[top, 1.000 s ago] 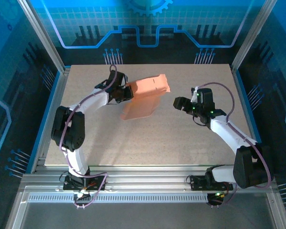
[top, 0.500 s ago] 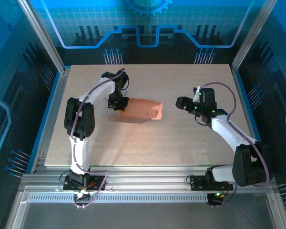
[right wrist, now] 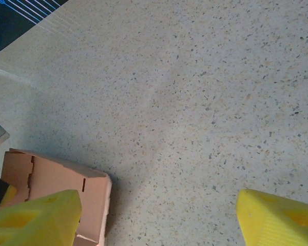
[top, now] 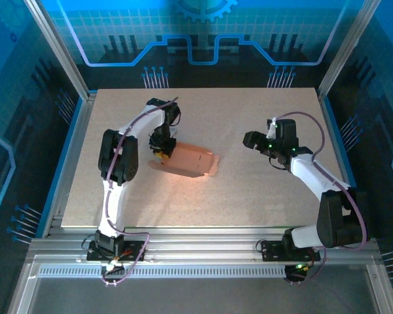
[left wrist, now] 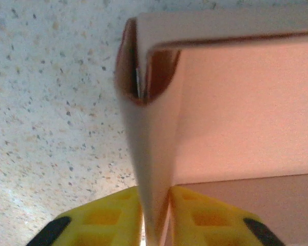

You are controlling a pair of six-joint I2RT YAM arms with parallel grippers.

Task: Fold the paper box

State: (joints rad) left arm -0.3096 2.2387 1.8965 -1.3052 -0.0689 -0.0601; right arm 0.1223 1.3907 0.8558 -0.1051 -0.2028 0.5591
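Slim white links (top: 311, 173), black joints (top: 334, 226), looping purple cables (top: 300, 115), yellow pincer fingers (right wrist: 33, 218), perhaps tiny green lights (top: 268, 140).

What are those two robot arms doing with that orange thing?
They are folding a paper box. It lies on the table and looks partly folded up. The left gripper is at the box's left end, with one thin cardboard wall between its yellow fingers; whether they are squeezing it is hard to tell. The right gripper hangs open above the table to the right of the box, not touching it.
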